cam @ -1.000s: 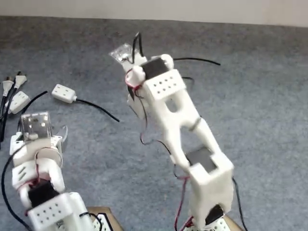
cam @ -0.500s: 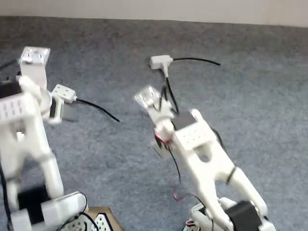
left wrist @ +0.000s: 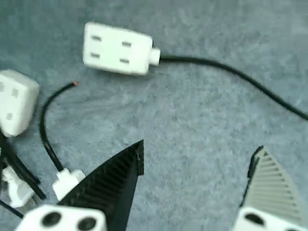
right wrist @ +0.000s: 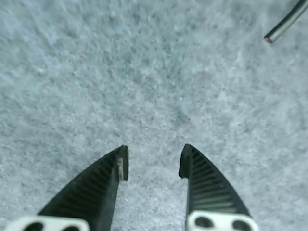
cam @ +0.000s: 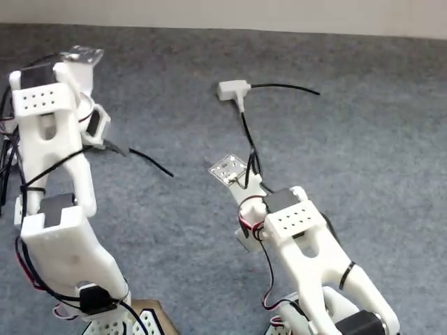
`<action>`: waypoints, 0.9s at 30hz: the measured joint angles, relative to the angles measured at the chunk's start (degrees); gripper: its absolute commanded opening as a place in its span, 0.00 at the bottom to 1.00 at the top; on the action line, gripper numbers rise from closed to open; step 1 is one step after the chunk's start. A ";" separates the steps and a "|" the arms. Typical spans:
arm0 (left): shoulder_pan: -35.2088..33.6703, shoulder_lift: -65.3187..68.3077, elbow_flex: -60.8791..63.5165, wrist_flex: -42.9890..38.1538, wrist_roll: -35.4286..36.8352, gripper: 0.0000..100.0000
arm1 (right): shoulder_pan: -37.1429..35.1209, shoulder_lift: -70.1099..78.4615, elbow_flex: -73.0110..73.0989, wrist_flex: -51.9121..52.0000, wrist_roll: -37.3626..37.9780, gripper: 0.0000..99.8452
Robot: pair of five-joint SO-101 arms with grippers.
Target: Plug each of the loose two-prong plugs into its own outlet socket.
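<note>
Most likely a small robotics lab or hobby workroom, indoors; cannot tell which. Bench [cam: 377, 153] covered edge to edge in grey short-pile carpet, directly under the left end effector [left wrist: 199, 149] and the right end effector [right wrist: 154, 149]. Plain pale wall [cam: 314, 12] well beyond both. White printed arm shells [cam: 304, 223] with bare red and black wiring [cam: 244, 222]. Ahead of the left end effector, white outlet sockets [left wrist: 118, 48] on loose black cords [left wrist: 231, 74], lying about on the carpet.
</note>
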 measured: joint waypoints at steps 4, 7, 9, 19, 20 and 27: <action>-0.09 0.00 -4.84 0.00 14.42 0.35 | 0.00 -0.09 0.09 0.00 -1.58 0.18; 0.79 0.09 -5.10 -1.32 25.67 0.35 | 0.00 -0.09 0.09 0.00 -3.16 0.18; 2.20 1.23 -5.10 -1.32 31.30 0.35 | 0.00 -0.09 0.70 0.00 -3.60 0.18; 2.37 14.07 -9.49 -3.52 48.44 0.35 | 0.00 -0.18 3.52 0.00 -3.16 0.18; 1.49 15.65 -11.25 -3.52 48.26 0.35 | 0.00 -0.18 3.52 0.00 -3.08 0.18; -6.33 26.11 -24.00 -3.52 45.27 0.35 | -3.25 -0.18 3.52 0.00 -3.08 0.18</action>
